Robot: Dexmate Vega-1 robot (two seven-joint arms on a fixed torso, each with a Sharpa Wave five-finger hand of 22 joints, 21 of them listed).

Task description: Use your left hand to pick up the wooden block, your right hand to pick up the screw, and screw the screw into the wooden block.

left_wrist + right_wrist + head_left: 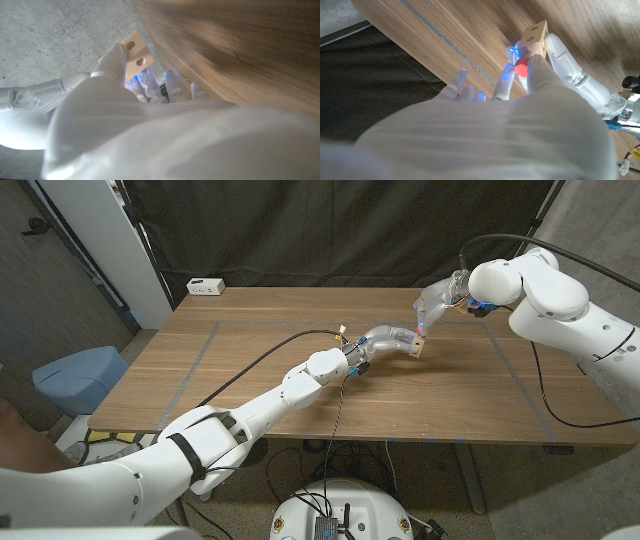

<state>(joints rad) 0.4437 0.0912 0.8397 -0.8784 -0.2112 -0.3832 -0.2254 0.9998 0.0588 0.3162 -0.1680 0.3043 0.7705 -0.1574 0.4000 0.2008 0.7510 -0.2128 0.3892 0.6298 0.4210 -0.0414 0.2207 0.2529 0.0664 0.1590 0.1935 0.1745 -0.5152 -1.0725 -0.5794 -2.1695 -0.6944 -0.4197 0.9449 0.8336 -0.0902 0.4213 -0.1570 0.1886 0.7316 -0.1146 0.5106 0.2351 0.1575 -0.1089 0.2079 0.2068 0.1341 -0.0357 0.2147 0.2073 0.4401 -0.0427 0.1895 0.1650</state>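
My left hand holds the small wooden block above the middle of the table. In the left wrist view the block shows two round holes and is gripped by my left hand's fingers. My right hand reaches down to the block from the back right. In the right wrist view it pinches a red-headed screw right against the side of the block. The screw's shaft is hidden. The left hand's fingers lie along the block's other side.
The wooden table carries grey tape lines and a black cable running to my left wrist. A white box sits at the back left corner. A blue bin stands on the floor to the left.
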